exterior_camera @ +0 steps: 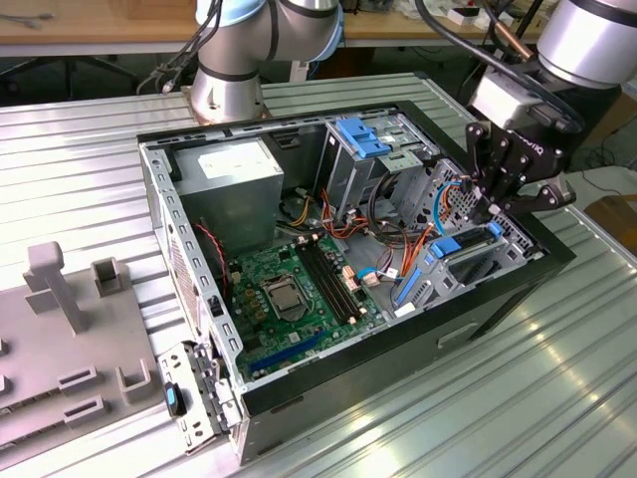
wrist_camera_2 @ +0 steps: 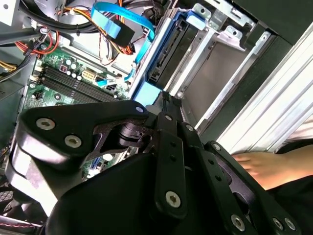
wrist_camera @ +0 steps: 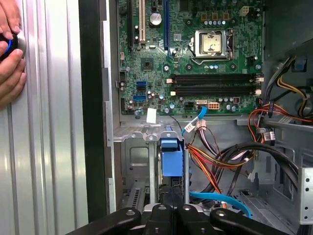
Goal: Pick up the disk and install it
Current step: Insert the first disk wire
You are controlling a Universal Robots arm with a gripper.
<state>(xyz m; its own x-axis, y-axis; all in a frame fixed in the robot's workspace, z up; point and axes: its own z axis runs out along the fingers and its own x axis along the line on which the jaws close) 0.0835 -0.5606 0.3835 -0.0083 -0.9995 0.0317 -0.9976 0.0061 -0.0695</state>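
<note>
Exterior view: the gripper (exterior_camera: 489,202) hangs over the computer case (exterior_camera: 398,345), at the exterior view's right, close above the disk (wrist_camera: 171,160) standing in its bay; can't tell its hold.

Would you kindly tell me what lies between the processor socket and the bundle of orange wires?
The black memory slots lie there, in the exterior view.

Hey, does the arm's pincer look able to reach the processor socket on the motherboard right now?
Probably yes: the case lies open side up, the processor socket sits uncovered, the cables lie clear of it, and the pincer hangs just above the opening.
</note>
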